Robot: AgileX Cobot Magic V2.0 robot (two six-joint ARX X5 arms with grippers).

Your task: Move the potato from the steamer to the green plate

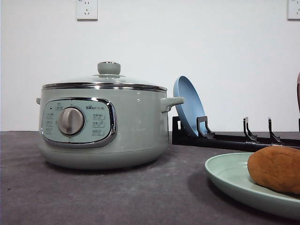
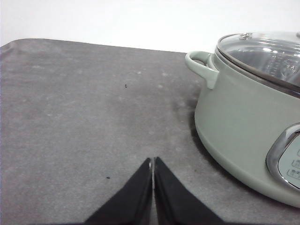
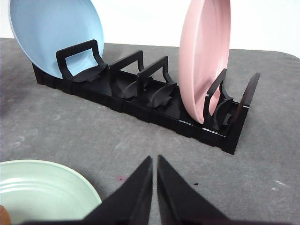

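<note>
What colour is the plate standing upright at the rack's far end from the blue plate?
Pale pink: the round pink plate shows best in the right wrist view.

Left claw (image 2: pixel 153 161) and right claw (image 3: pixel 154 159) each have both black fingers pressed together at the tips, holding nothing, angled down toward the counter (image 2: pixel 84 117).

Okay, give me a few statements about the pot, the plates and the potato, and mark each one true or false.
1. The potato lies on the green plate. True.
2. The pot has its lid off. False: the glass lid sits on it.
3. The blue plate stands in the black rack. True.
4. The pink plate lies flat on the table. False: it stands upright in the rack.
5. The left gripper holds the potato. False: its fingers are shut on nothing.
</note>
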